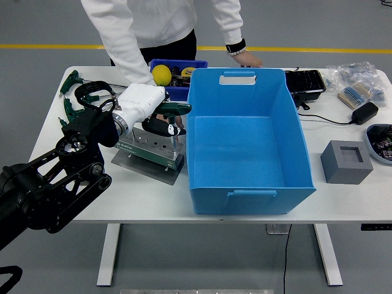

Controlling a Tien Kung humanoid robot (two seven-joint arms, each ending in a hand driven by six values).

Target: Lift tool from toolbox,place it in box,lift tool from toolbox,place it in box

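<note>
On my far left the black left arm (49, 184) comes in from the lower corner and reaches up over the white surface (147, 196). Beyond it, near the surface's left edge, lie green-handled tools (82, 98). The left robot hand (160, 122), in its white shell, sits over the toolbox (147, 154), a grey metal rack standing on a flat plate. I see its dark fingers (164, 128) curled around the T-handle tool (174, 110), whose green grip pokes out to the right while its thin metal shaft runs down to the rack; whether the tip is clear of the rack I cannot tell. Behind the hand, a small dark-blue bin (180, 76) holds a yellow ball (162, 75) and other small items. A person in a white top (165, 24) leans over the far edge, one hand (248, 59) resting by the far rim of the box (245, 141). That big light-blue box stands just right of the toolbox, and I see nothing in it. Further right I see a black tray (306, 82), a grey block (346, 161) with a square recess, a black power adapter (362, 112) and clear bags of parts (358, 76).
</note>
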